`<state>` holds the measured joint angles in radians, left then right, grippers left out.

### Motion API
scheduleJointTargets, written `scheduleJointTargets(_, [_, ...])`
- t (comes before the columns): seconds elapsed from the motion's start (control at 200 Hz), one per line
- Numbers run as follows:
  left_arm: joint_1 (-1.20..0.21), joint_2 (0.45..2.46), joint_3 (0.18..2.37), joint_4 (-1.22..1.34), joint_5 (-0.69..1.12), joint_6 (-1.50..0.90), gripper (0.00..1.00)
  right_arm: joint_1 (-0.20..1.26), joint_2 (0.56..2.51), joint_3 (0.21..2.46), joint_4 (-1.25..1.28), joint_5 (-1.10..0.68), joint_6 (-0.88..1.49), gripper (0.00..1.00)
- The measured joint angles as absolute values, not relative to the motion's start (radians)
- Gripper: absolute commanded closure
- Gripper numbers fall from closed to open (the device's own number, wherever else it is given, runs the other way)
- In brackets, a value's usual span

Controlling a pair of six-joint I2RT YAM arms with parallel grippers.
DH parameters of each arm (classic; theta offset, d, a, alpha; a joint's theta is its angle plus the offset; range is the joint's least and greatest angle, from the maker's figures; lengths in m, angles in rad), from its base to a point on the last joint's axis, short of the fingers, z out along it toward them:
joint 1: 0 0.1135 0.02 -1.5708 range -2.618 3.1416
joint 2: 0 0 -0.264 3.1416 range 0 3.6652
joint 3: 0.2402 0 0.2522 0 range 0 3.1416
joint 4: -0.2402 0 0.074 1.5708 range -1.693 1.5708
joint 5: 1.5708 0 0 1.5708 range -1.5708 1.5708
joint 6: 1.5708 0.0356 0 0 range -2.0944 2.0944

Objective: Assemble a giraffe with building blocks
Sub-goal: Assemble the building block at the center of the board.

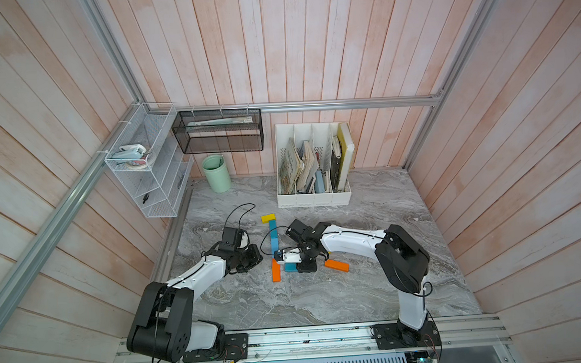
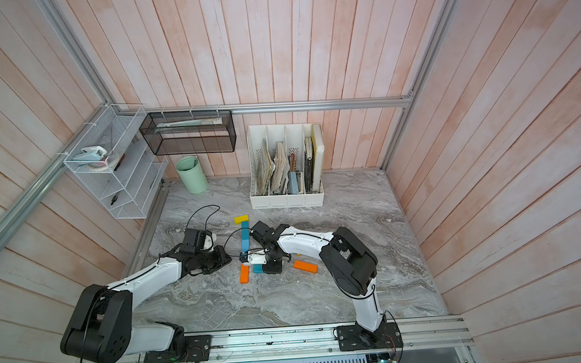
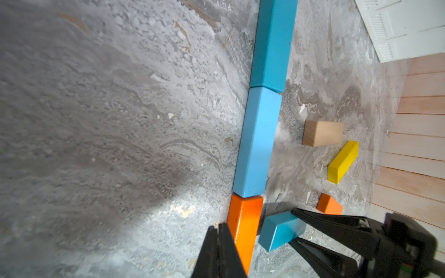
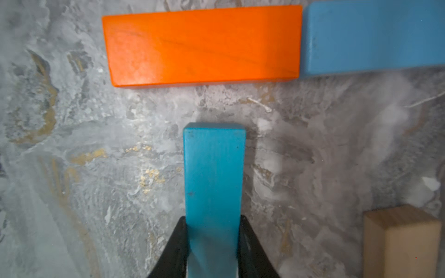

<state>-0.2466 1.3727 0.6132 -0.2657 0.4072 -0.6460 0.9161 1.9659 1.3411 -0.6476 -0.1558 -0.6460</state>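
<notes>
— Pinched in the right hand (image 4: pixel 213 222): teal block (image 4: pixel 213 183), low at the table (image 4: pixel 72 168), long axis square to the orange bar (image 4: pixel 202 45), free end aimed at its side, just short.
— Left hand (image 3: pixel 218 231)?
— Pressed together, empty, just beside that bar.

A tan block (image 4: pixel 399 243) beside the right end effector (image 4: pixel 213 220) runs off frame; the rear of the clamped teal block (image 4: pixel 213 168) is hidden.

Teal block (image 4: pixel 213 180), orange block (image 4: pixel 204 45), tan block (image 3: pixel 322 133), yellow block (image 3: pixel 343 161) on grey marbled table (image 1: pixel 287 300)
</notes>
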Motion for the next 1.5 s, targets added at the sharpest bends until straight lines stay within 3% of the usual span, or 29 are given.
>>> scheduleJointTargets(0.495, [-0.241,1.363,0.613,-0.273,0.408,-0.644,0.91,0.969,1.967,1.344,-0.648,-0.143,-0.592,1.00])
scheduleJointTargets(0.725, [-0.231,1.331,0.607,-0.273,0.408,-0.648,0.84,0.979,1.967,1.344,-0.648,-0.143,-0.566,1.00])
scheduleJointTargets(1.5, [-0.229,1.328,0.604,-0.272,0.408,-0.648,0.84,0.989,1.967,1.343,-0.652,-0.143,-0.543,1.00])
